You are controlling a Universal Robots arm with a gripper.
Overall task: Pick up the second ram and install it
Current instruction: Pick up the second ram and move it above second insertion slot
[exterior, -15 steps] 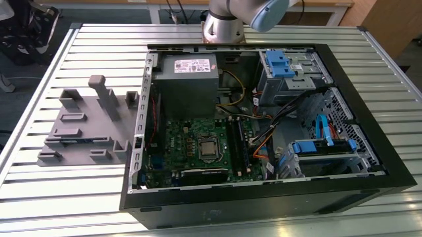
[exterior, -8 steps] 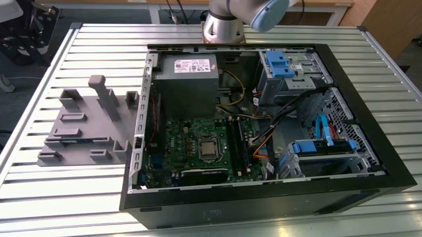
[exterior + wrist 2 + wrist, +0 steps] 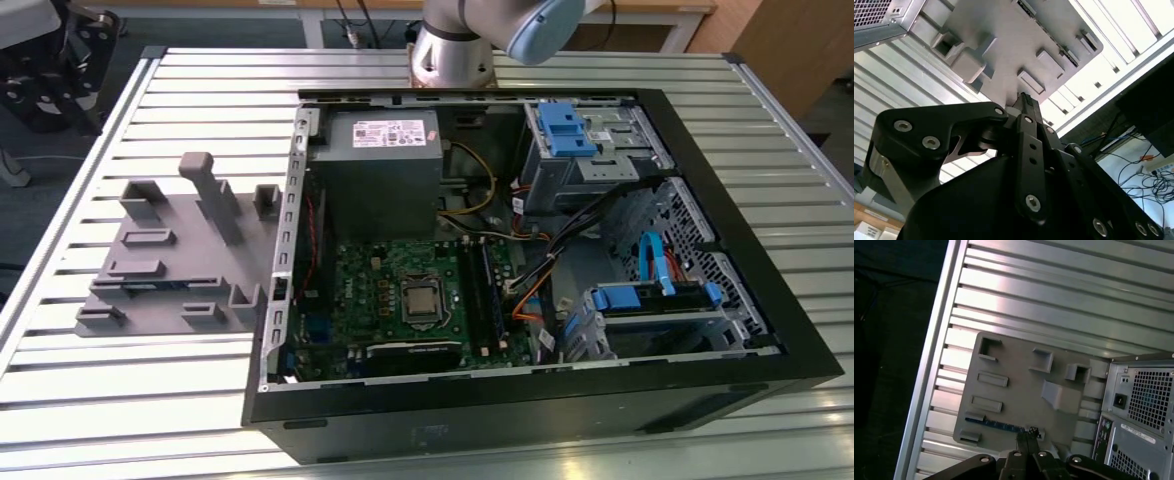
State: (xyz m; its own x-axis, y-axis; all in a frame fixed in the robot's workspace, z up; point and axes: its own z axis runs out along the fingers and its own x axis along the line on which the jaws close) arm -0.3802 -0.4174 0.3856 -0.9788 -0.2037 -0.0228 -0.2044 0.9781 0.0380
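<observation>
Closed tight and holding nothing, the single claw (image 3: 1026, 435) hangs over one grey holder plate (image 3: 1019, 370), which sits on the slatted table (image 3: 1054, 300) beside one open computer case (image 3: 1144, 400). One blue ram stick (image 3: 1001, 425) lies along the plate's edge. Its end only looks close to the fingertips, which are well above it and do not touch it.

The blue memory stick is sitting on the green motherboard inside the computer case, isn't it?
Not quite. The blue memory stick is not on the green motherboard. It sits along one edge of the grey holder on the slatted table, outside the computer case. The first wrist view shows this, with the pincer pointed at it.
</observation>
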